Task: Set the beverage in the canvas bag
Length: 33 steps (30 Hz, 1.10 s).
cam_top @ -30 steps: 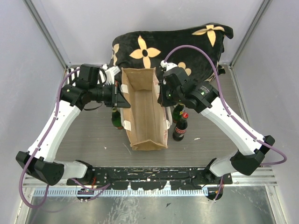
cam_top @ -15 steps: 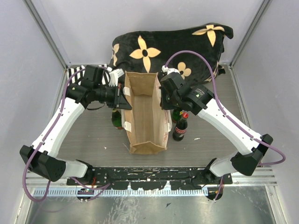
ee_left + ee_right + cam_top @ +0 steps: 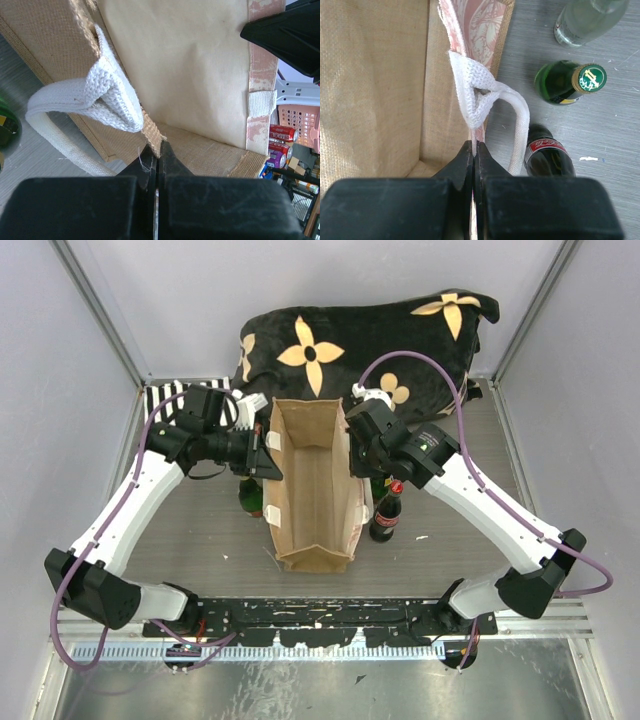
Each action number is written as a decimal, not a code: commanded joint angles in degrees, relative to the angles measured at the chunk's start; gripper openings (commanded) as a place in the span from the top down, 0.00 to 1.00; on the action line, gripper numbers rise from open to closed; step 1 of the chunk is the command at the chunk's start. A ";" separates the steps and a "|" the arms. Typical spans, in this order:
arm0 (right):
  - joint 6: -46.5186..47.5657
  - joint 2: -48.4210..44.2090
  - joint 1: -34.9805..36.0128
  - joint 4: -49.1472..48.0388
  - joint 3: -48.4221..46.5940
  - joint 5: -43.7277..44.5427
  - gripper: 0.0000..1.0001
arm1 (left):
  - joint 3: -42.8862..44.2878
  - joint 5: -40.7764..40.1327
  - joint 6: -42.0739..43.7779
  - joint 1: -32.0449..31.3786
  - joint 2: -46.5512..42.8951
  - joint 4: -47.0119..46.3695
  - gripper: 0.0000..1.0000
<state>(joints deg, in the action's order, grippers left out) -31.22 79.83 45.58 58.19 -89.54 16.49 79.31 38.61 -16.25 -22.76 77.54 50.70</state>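
Both hands are clamped shut on the canvas bag. The left hand pinches its left rim, the right hand its right rim beside the cream handle. The bag stands at centre frame on the counter. Since a second ago, bag and hands have shifted slightly lower in frame, mouth held spread. The cola bottle and green bottle remain outside, so nothing is loaded yet.

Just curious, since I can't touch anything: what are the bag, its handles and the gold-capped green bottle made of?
Bag: matte, coarse tan weave, looks like canvas or jute. Handles: white ribbed webbing, probably cotton. Green bottle: glossy, see-through, likely glass, with a cap that looks metal.
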 commanded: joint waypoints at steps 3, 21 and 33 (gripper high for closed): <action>-2.38 -3.27 -0.84 -4.41 4.54 2.01 0.81 | -2.30 0.18 0.96 -0.09 0.26 -3.17 0.88; -0.18 -7.66 -0.89 -5.98 2.70 14.80 0.24 | 3.32 -15.16 1.46 0.63 -3.44 -9.65 0.05; -0.09 -21.86 -0.92 -10.48 20.01 25.49 0.06 | 1.94 -15.54 1.66 2.46 -3.96 -10.94 0.00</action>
<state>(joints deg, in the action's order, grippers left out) -30.41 61.60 44.80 52.53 -74.15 37.45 80.88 23.40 -15.22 -20.60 74.17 42.19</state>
